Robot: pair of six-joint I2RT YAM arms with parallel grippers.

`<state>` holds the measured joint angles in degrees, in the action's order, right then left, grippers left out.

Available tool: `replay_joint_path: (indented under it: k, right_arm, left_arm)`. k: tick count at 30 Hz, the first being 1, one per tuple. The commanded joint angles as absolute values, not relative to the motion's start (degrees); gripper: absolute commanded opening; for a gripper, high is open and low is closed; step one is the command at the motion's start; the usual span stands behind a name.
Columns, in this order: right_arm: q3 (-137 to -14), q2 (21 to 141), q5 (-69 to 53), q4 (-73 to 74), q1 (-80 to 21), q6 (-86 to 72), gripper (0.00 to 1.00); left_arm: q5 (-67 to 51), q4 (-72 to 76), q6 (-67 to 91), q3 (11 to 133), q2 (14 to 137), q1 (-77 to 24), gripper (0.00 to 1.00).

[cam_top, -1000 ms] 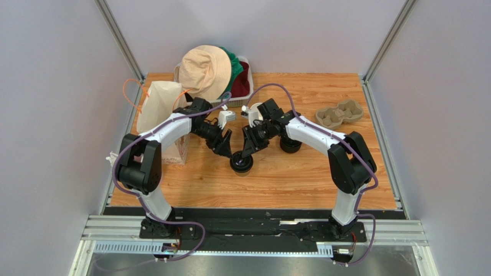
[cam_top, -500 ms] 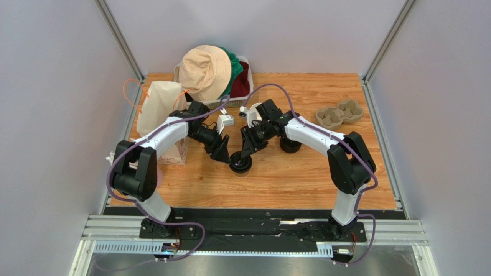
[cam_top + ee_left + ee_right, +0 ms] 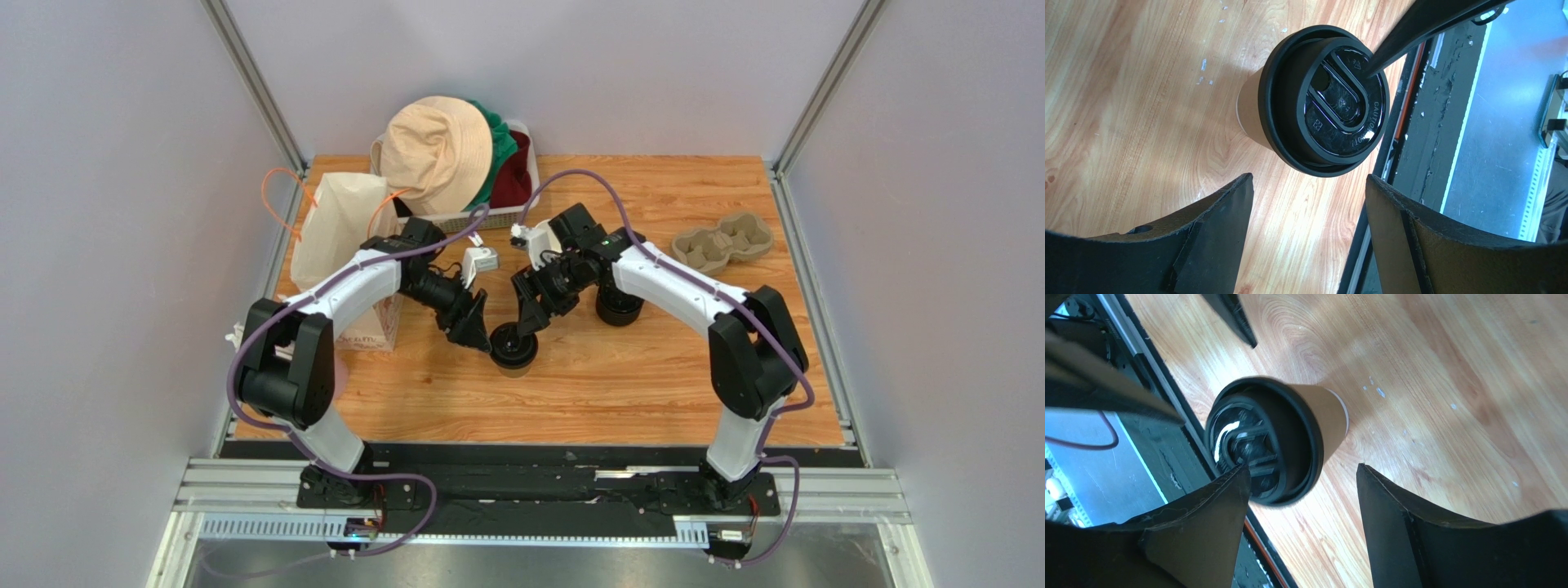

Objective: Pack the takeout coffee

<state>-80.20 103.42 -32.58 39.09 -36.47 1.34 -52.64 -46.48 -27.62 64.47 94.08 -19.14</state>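
The coffee cup (image 3: 513,349) stands upright on the table (image 3: 613,392), its black lid (image 3: 1324,101) on, between both arms so either can reach it; the left pincer (image 3: 475,338) and right pincer (image 3: 529,324) hang open beside it, holding nothing.

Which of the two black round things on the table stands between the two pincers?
The takeout coffee, the nearer one, with kraft-brown sides under its black lid. The other black thing stands farther right, beside the right arm.

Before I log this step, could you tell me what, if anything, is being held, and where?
Nothing is held: the left fingers and right fingers are open, the cup ungripped on the table.
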Motion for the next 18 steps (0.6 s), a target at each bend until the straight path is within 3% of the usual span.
replay_joint_path:
  k: [1, 5, 10, 18]
  right_arm:
    - [-79.6, 95.5, -33.1, 40.8, -35.5, 6.5, 0.68]
    - [-76.1, 91.1, -33.8, 41.9, -35.6, 10.4, 0.7]
    - [-73.9, 89.2, -43.7, 47.5, -36.5, 17.7, 0.75]
    - [-69.3, 90.1, -46.1, 45.4, -44.4, 21.8, 0.8]
  left_arm:
    - [-55.4, -44.8, -30.0, 65.4, 93.2, -19.3, 0.76]
    - [-56.2, -44.1, -29.6, 67.1, 94.5, -19.2, 0.75]
    - [-57.0, -42.9, -29.0, 70.5, 96.6, -19.2, 0.75]
    - [-60.5, -40.9, -28.0, 73.3, 100.4, -19.2, 0.75]
